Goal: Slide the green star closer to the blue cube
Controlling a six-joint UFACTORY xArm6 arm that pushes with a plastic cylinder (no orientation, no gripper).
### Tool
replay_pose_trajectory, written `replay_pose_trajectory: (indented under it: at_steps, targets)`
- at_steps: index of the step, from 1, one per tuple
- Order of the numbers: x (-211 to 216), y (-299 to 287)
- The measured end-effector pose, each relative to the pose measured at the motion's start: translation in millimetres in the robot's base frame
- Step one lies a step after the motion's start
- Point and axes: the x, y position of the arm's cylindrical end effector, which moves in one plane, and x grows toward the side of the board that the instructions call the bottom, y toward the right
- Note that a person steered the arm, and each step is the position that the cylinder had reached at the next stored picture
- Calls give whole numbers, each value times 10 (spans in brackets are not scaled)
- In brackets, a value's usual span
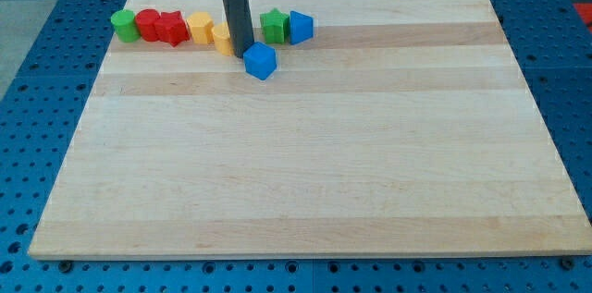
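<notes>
Rod (pixel 235 6) – yellow block (pixel 222 38) half-hidden.

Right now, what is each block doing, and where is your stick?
My tip: down on the board, beside the blue cube's left.
Blue cube: alone, below the row.
Green star: in the row, touching the other blue block.
Green cylinder: row's left end.
Red blocks: side by side.
Yellow blocks: one partly behind the rod.
</notes>
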Motion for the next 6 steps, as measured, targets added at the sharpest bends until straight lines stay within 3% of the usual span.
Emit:
replay_pose_trajectory:
  at_steps: [1, 2, 3, 4, 6]
  targets:
    - [-237, 19]
    - [-752, 20]
    - [-925, 107]
    - [-886, 411]
    - [-507, 410]
